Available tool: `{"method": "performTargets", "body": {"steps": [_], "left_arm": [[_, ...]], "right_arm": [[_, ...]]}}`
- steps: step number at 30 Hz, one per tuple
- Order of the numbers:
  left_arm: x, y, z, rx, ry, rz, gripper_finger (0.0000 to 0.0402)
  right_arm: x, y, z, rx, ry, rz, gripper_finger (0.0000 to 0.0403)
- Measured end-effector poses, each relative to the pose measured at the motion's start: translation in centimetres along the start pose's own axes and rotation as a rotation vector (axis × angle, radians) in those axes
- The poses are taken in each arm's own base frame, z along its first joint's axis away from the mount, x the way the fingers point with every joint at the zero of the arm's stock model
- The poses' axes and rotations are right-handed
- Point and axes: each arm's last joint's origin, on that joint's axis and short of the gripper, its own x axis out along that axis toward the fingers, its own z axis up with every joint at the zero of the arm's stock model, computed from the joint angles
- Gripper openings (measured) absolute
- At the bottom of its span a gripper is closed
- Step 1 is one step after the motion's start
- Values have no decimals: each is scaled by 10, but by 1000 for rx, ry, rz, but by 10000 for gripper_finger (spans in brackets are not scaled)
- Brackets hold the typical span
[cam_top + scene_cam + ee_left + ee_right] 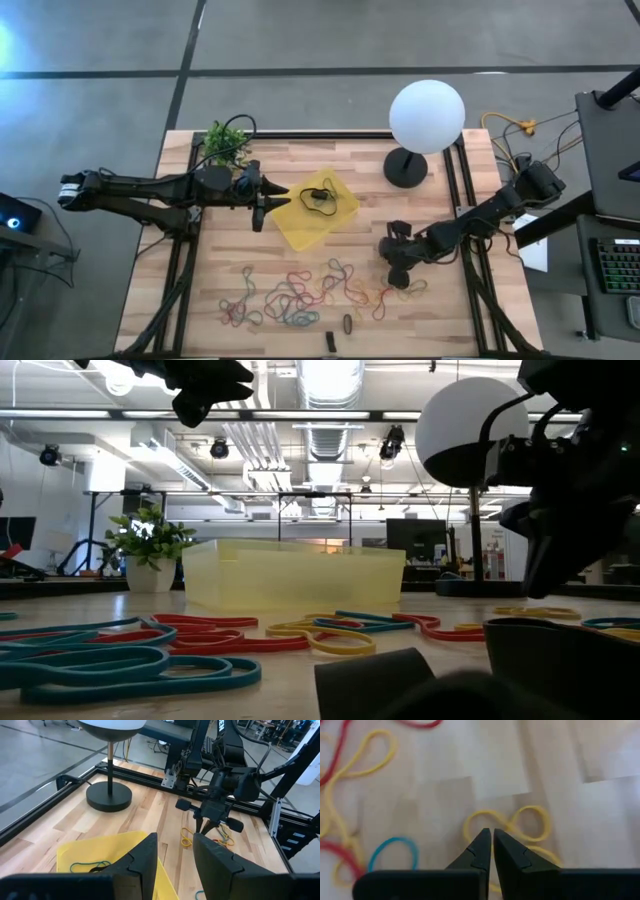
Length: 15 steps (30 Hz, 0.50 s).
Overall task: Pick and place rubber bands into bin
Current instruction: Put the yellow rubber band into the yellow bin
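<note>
A few rubber bands are already seen inside the yellow bin (300, 222) at frame centre, while most rubber bands (300, 298) remain scattered across the lower middle. The right gripper (399, 281) is lowered at the scatter's right end, fingers pressed together over a yellow band (530, 822); no grip is evident. The left gripper (262, 201) is held spread and empty at the bin's left edge.

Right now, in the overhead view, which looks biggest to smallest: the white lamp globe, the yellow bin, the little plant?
1. Yellow bin, slightly the widest.
2. White lamp globe, nearly as wide; it stands nearer the camera, so this pair is unsure.
3. Plant, clearly smallest.
</note>
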Motion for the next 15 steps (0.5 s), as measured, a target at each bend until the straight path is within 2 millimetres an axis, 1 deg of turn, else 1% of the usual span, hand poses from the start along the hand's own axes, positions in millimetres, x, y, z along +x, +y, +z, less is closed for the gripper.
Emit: {"method": "performTargets", "body": {"steps": [2,5,11,15], "left_arm": [[0,0,0,0,0,0,109],[0,0,0,0,0,0,109],[0,0,0,-3,0,0,109],[0,0,0,-25,1,1,109]], "right_arm": [[0,2,0,-18,11,46,25],[1,4,1,-38,23,106,53],[5,4,-1,-42,45,100,121],[8,5,-1,-39,49,89,156]]}}
